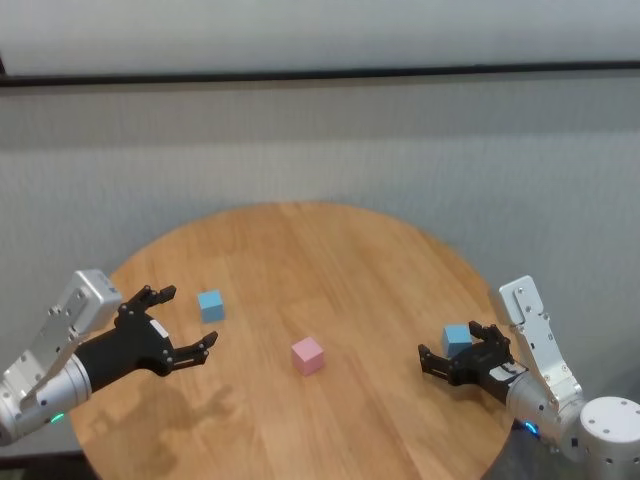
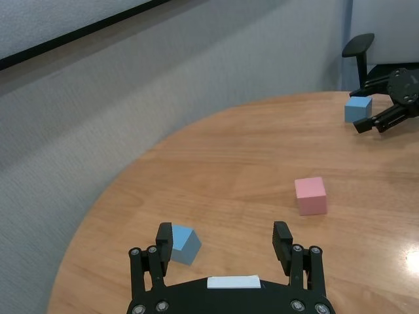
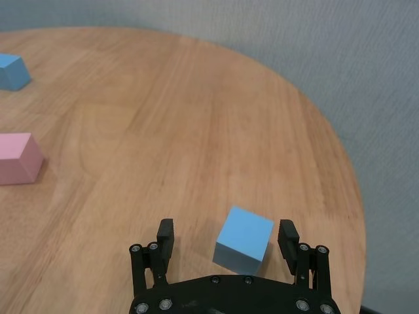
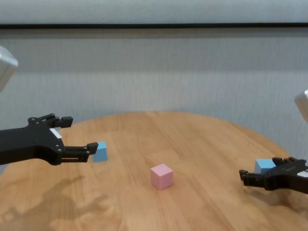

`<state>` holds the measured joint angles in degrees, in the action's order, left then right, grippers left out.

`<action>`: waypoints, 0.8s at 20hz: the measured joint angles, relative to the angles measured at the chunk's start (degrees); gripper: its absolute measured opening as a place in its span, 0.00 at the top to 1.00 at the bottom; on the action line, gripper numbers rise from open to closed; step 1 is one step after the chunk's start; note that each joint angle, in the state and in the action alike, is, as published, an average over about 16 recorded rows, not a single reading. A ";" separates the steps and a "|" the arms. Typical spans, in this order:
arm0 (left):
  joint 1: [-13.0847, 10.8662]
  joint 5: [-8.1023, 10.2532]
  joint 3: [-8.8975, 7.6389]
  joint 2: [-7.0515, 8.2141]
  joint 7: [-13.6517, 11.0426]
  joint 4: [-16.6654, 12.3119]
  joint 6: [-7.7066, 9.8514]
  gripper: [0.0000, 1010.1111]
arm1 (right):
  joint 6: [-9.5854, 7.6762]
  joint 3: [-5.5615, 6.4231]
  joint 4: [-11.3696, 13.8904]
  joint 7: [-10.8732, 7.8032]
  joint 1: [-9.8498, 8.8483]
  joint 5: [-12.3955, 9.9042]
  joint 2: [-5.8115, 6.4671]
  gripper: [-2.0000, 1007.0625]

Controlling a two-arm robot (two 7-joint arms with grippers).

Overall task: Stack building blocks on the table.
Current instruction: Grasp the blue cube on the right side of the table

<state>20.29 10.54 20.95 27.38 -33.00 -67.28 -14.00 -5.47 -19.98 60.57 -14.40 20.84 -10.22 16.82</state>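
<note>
1. On the round honey-coloured wooden table (image 1: 330, 260), head view: the pale pink matte cube (image 1: 307, 355) lies at the centre, and both claws stand open and empty.
2. Left wrist view: the left claw (image 2: 222, 243) hovers beside the left light blue cube (image 2: 184, 243); centre it first.
3. Right wrist view: the right claw (image 3: 228, 243) straddles the right light blue cube (image 3: 243, 240); square it up, then close.

The left end effector (image 1: 183, 322) hovers over the tabletop's (image 1: 330, 250) left edge, fingers spread wide and empty. The right end effector (image 1: 455, 355) sits low by the right edge, fingers equally wide, gripping nothing.
</note>
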 joint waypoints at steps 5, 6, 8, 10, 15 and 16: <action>0.00 0.00 0.00 0.00 0.00 0.00 0.00 0.01 | 0.02 0.40 -0.13 -0.13 -0.10 0.57 -0.32 0.01; 0.00 0.00 0.00 0.00 0.00 0.00 0.00 0.01 | 0.03 0.49 -0.15 -0.16 -0.13 0.69 -0.38 0.02; 0.00 0.00 0.00 0.00 0.00 0.00 0.00 0.01 | 0.06 0.66 -0.17 -0.20 -0.19 0.92 -0.50 0.03; 0.00 0.00 0.00 0.00 0.00 0.00 0.00 0.01 | 0.10 0.82 -0.15 -0.26 -0.25 1.15 -0.61 0.05; 0.00 0.00 0.00 0.00 0.00 0.00 0.00 0.01 | 0.12 1.31 0.00 -0.54 -0.43 1.68 -0.85 0.14; 0.00 0.00 0.00 0.00 0.00 0.00 0.00 0.01 | 0.11 1.44 0.03 -0.62 -0.47 1.78 -0.91 0.17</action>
<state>20.29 10.54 20.95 27.38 -33.00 -67.28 -14.00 -5.36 -18.54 60.60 -15.02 20.38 -8.44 15.91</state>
